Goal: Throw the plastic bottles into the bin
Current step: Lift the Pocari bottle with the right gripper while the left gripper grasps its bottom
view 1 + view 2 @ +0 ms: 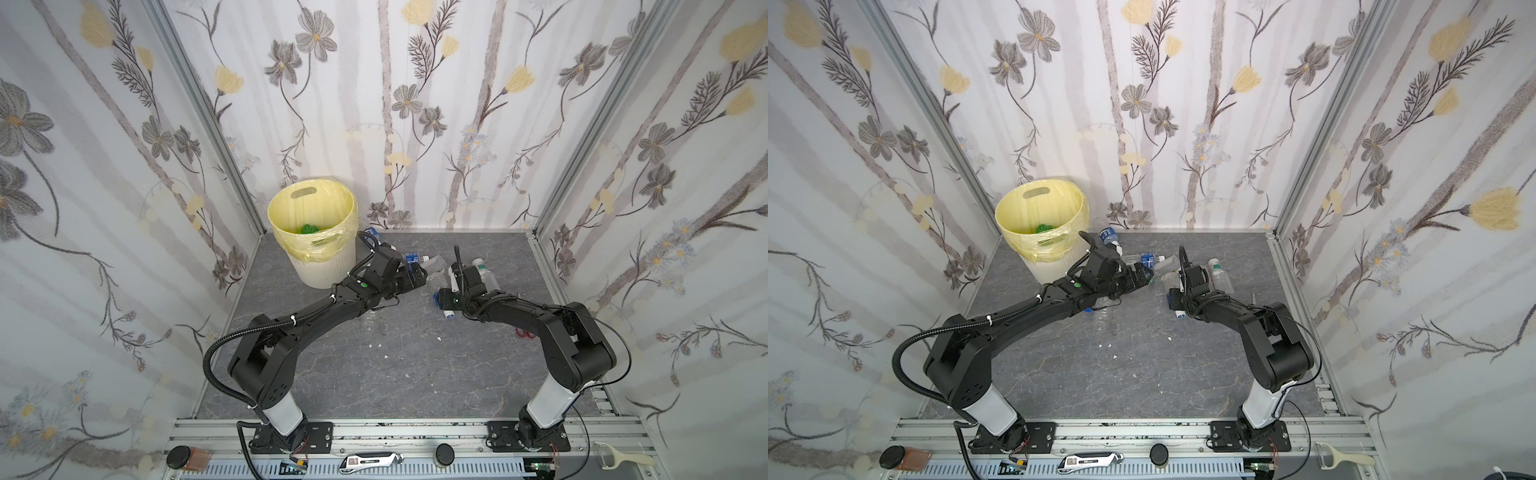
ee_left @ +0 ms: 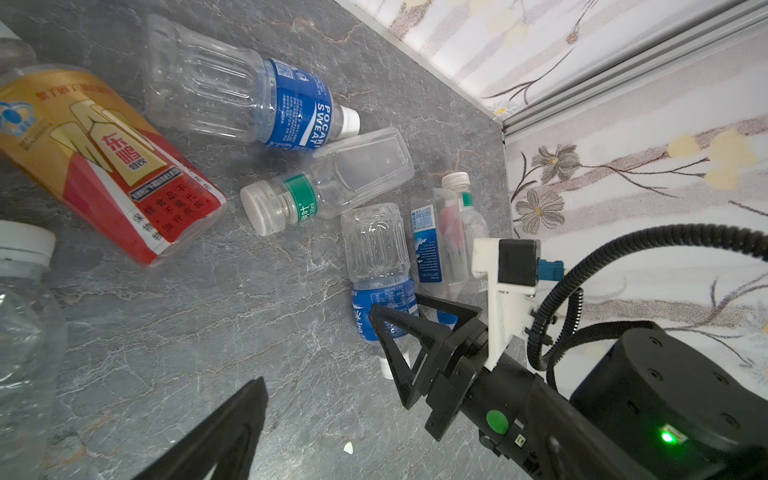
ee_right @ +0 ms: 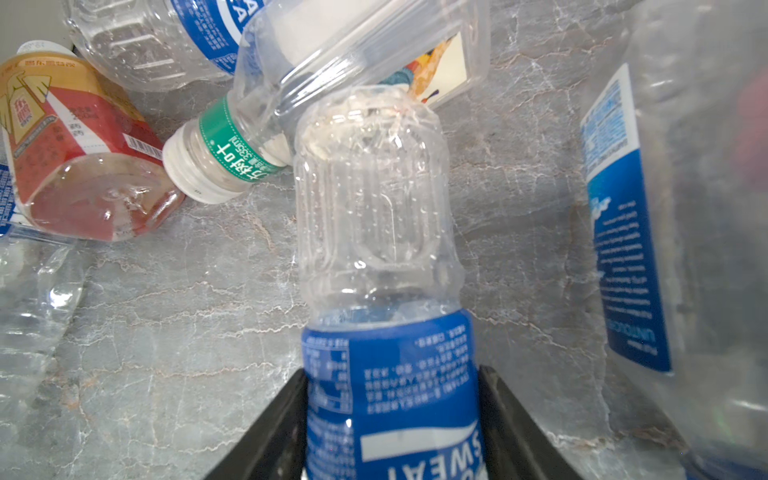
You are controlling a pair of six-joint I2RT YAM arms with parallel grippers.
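Note:
A clear bottle with a blue label (image 3: 374, 216) lies on the grey floor, and my right gripper (image 3: 390, 415) is shut on its labelled end, one finger on each side. The same hold shows in the left wrist view, the right gripper (image 2: 415, 316) round the bottle (image 2: 376, 249). Near it lie an orange-red labelled bottle (image 2: 104, 166), another blue-labelled one (image 2: 249, 104) and a clear one with a green neck band (image 2: 332, 183). My left gripper (image 1: 417, 276) hangs open over this cluster, holding nothing. The cream bin (image 1: 328, 266) with its yellow liner stands at the back left.
A clear bottle with a pale blue label (image 2: 436, 241) lies against the right gripper's far side. A crushed clear bottle (image 2: 25, 332) is by the left gripper. Something green (image 1: 307, 228) lies inside the bin. Red-handled scissors (image 1: 524, 332) sit under the right arm.

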